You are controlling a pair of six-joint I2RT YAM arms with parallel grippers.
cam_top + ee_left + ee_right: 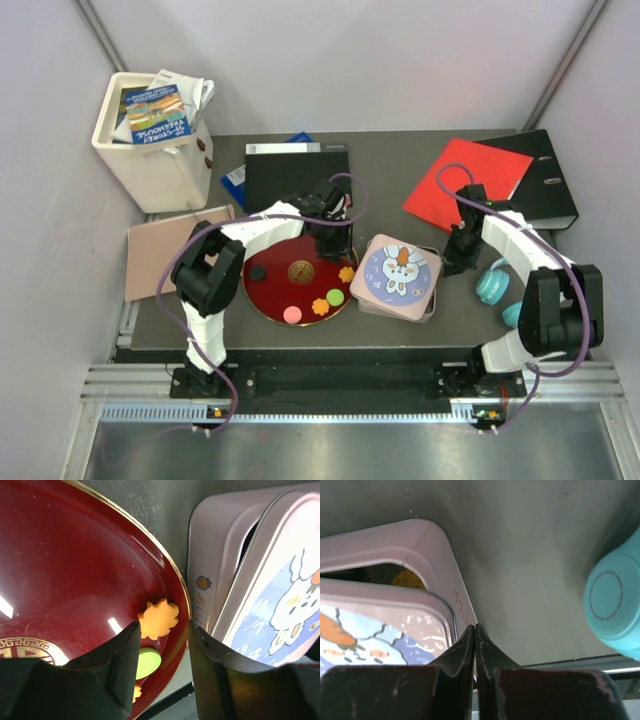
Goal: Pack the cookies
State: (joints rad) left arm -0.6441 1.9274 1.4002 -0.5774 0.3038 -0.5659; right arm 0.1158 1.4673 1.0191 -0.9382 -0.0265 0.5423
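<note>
Surface: a dark grey table [385, 190] between pale walls, with folders and a bin of papers at its far side
Cookies: five lie on the red plate [270, 295], and the orange flower cookie [158, 619] sits by the rim nearest the tin [207, 575]; the green cookie [148, 662] is just beside it
Tin: pink, touching the plate's right edge; its rabbit lid [280, 600] lies askew, leaving a gap
Step in hand: likely picking up the orange flower cookie to carry it to the tin
Doing it well: come straight down, keep the cookie centred, mind the plate's raised rim under the outer finger, and close gently so the thin piece does not skid or flip
Left gripper [162, 630]: fingers parted about halfway, one on each side of the flower cookie, nothing gripped
Right gripper [475, 632]: fingers clenched together on nothing, tips at the tin's corner; I cannot tell if they touch it
</note>
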